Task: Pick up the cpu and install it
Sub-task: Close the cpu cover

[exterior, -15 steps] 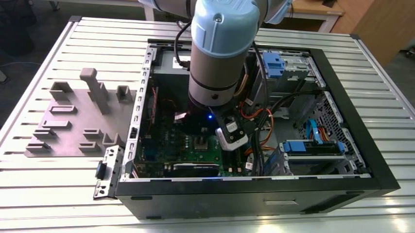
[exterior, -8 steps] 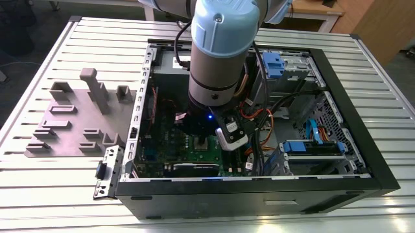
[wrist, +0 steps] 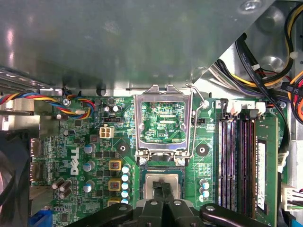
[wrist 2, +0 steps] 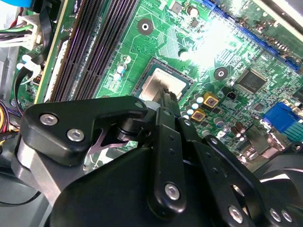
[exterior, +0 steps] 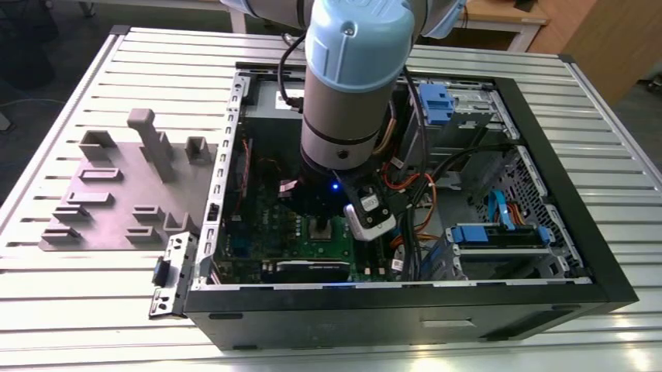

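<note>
Soft, even room light covers the slatted table (exterior: 62,310) in the exterior view while the arm (exterior: 352,93) shades the dim inside of the open computer case (exterior: 414,322), and in the second wrist view a bright white glare washes out part of the motherboard (wrist 2: 156,47) beside the pale-gleaming cpu (wrist 2: 161,84).

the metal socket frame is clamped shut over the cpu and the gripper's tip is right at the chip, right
Not quite. In the first wrist view the socket frame is flipped open and sits beside the cpu, not over it, so the chip's metal top lies uncovered. The rest holds: the gripper has its tip right at the chip.
</note>
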Robot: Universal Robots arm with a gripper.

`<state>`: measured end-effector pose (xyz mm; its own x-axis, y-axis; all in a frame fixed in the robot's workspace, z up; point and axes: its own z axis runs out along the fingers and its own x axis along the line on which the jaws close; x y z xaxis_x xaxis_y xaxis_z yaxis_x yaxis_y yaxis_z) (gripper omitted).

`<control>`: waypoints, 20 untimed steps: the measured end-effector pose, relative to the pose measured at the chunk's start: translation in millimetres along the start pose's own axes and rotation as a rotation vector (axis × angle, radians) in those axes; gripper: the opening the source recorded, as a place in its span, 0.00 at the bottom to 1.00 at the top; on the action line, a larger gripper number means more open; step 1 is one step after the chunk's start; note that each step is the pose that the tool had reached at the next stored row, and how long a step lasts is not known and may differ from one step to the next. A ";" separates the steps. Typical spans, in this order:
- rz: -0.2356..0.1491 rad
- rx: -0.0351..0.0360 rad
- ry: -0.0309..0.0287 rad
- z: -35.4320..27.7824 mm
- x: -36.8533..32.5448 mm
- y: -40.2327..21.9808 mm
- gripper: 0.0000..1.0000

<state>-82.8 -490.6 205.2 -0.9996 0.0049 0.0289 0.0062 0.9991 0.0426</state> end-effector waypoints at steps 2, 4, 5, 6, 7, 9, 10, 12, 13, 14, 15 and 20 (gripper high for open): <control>0.000 -0.0002 0.0000 -0.6 0.1 0.0 0.11; 0.000 -0.0019 -0.0001 -0.7 0.1 0.0 0.11; 0.000 -0.0020 -0.0001 -0.9 0.1 0.0 0.11; 0.000 -0.0015 0.0001 -1.4 0.1 0.0 0.11; 0.000 -0.0016 0.0001 -1.9 0.2 0.0 0.11; 0.000 -0.0017 0.0000 -2.8 0.2 0.1 0.11; 0.000 -0.0018 0.0000 -3.2 0.2 0.1 0.11; 0.000 -0.0021 -0.0001 -3.5 0.2 0.2 0.11; 0.000 -0.0021 -0.0001 -3.6 0.2 0.2 0.11; 0.000 -0.0019 -0.0001 -3.7 0.2 0.2 0.11; 0.000 -0.0016 0.0000 -4.6 0.2 0.2 0.11; 0.000 -0.0016 0.0000 -5.2 0.2 0.2 0.11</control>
<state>-82.9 -490.6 210.4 -0.9996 0.0049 0.0289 0.0062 0.9990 0.0442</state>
